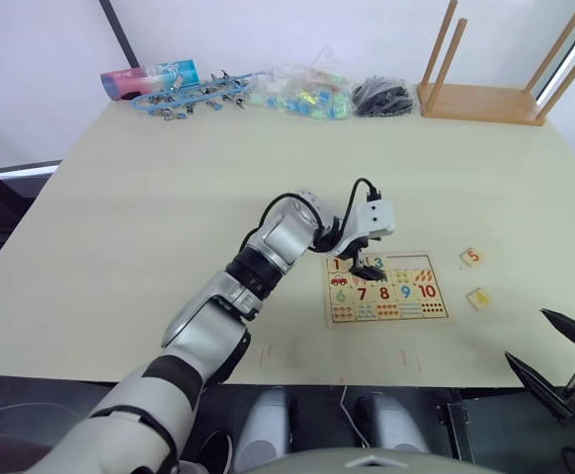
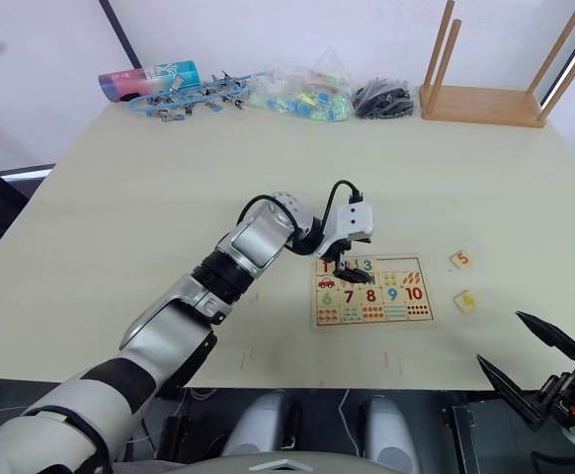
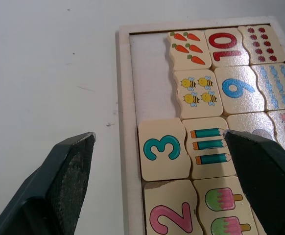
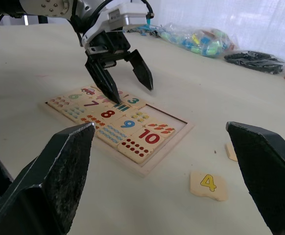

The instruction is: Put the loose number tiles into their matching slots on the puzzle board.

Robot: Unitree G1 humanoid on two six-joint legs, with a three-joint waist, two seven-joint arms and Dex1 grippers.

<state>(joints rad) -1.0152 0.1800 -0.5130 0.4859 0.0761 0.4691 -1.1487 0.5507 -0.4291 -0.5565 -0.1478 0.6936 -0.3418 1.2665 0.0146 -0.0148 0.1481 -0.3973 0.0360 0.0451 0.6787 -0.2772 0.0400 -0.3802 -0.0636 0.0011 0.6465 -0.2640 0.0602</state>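
- Tiles look light, thin, stiff wood with smooth faces; lying flat on the desk, they are best pinched by two opposite edges.
- Left claw hangs wide over the puzzle board, above the seated 3 tile and 2 tile, holding nothing.
- Two top-row slots beside the 3 lie bare.
- 5 tile and 4 tile lie loose right of the board, apart from it.
- Right claw waits wide and empty, near the 4.
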